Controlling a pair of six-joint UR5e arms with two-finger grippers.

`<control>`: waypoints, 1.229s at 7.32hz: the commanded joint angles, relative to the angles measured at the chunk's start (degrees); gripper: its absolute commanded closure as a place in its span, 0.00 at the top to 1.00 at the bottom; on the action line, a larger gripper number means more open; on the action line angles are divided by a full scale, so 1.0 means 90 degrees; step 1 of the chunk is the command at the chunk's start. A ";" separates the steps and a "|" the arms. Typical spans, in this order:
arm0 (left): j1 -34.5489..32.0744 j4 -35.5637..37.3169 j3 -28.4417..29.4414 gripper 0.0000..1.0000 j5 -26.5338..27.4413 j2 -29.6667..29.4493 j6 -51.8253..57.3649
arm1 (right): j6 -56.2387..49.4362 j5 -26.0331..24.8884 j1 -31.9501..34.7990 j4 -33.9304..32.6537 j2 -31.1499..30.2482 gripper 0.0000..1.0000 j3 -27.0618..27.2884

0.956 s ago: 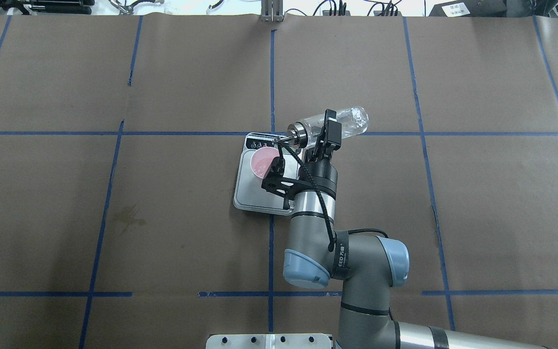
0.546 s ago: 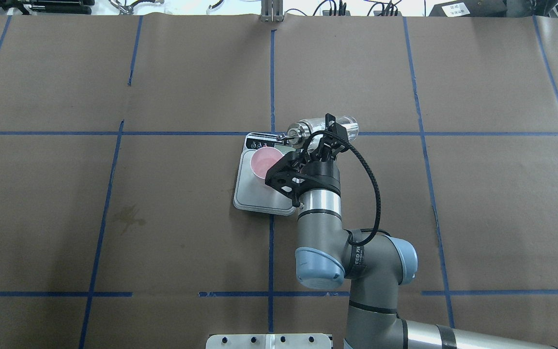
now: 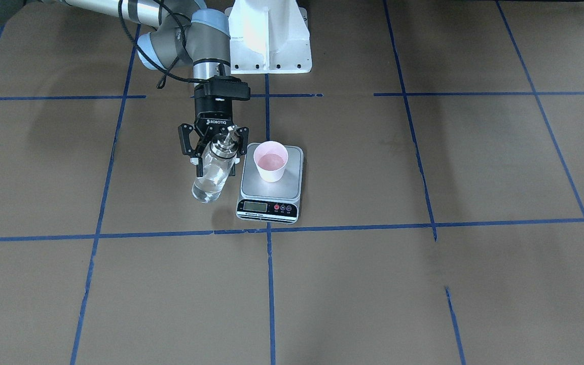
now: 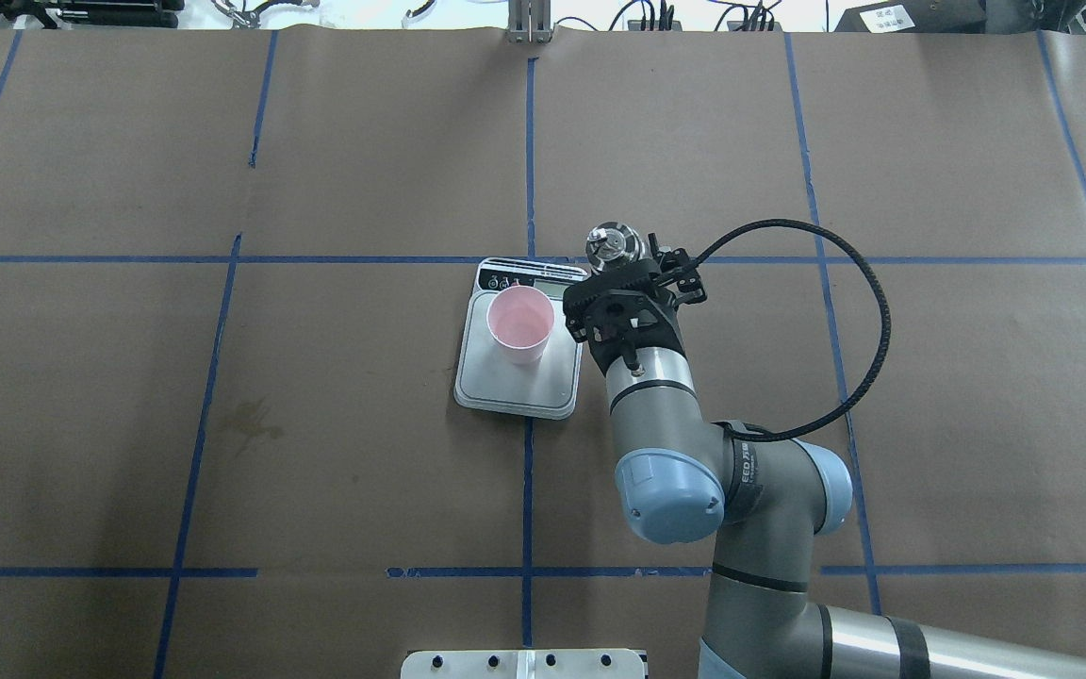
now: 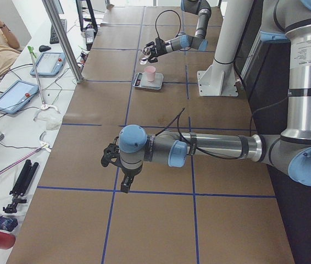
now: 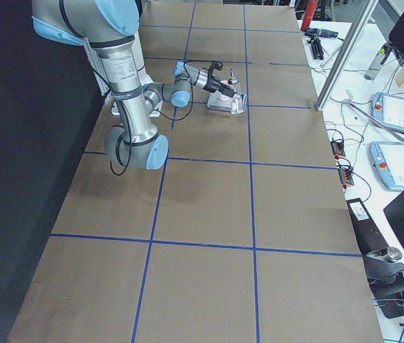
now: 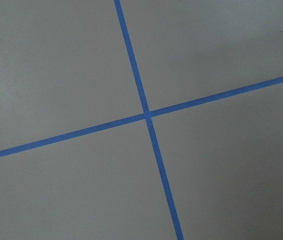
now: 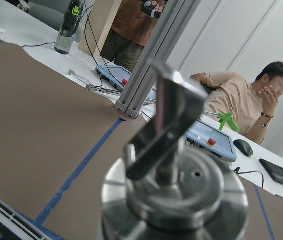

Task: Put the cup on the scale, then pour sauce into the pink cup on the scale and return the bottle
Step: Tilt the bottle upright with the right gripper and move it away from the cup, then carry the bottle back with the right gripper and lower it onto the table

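Note:
The pink cup (image 3: pixel 270 161) stands on the silver platform of the scale (image 3: pixel 292 188), with a little liquid in it. My right gripper (image 3: pixel 214 161) is shut on the clear glass bottle (image 3: pixel 211 178) and holds it nearly upright, just above the table, beside the scale. Clear sauce shows in the bottle's lower part. From overhead, the silver pourer cap (image 4: pixel 611 245) sits right of the scale's display, with the cup (image 4: pixel 520 321) to its left. The cap fills the right wrist view (image 8: pixel 174 195). My left gripper (image 5: pixel 110 158) hangs over bare table far from the scale; I cannot tell whether it is open.
Brown paper with blue tape lines (image 7: pixel 146 115) covers the table. The white robot base (image 3: pixel 266 35) stands behind the scale. A dark stain (image 4: pixel 251 420) marks the paper. An aluminium post (image 5: pixel 62 38), tablets and seated people are past the table's far edge.
The bottle has swung from lying tilted with its spout over the cup to nearly upright. My right wrist has turned and shifted right, away from the cup.

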 commanded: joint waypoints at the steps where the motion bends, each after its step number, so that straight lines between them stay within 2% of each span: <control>1: 0.0000 0.0000 0.0000 1.00 0.0000 0.0000 0.0000 | 0.0791 0.0422 0.0208 -0.0004 -0.0429 0.00 0.0747; 3: 0.0000 0.0000 0.0000 1.00 0.0000 0.0000 0.0000 | 0.1170 0.0639 0.0287 -0.0005 -0.1035 0.00 0.1190; 5: 0.0000 0.0010 0.0039 1.00 0.0010 0.0020 0.0000 | 0.1775 0.1232 0.0414 -0.0005 -0.1756 0.00 0.1647; 6: 0.0000 0.0068 0.0068 1.00 0.0010 0.0097 -0.0029 | 0.1778 0.1255 0.0414 -0.0005 -0.2089 0.00 0.1853; 7: 0.0000 0.0088 0.0068 1.00 0.0029 0.0262 -0.0039 | 0.1778 0.1313 0.0433 -0.0005 -0.2208 0.00 0.1893; 8: 0.0000 0.0252 0.0097 1.00 0.0029 0.0399 -0.0039 | 0.1798 0.1623 0.0559 -0.0005 -0.2219 0.00 0.1923; 9: 0.0000 0.0805 0.0030 1.00 0.0049 0.0410 0.0000 | 0.1798 0.1800 0.0648 -0.0005 -0.2248 0.00 0.1933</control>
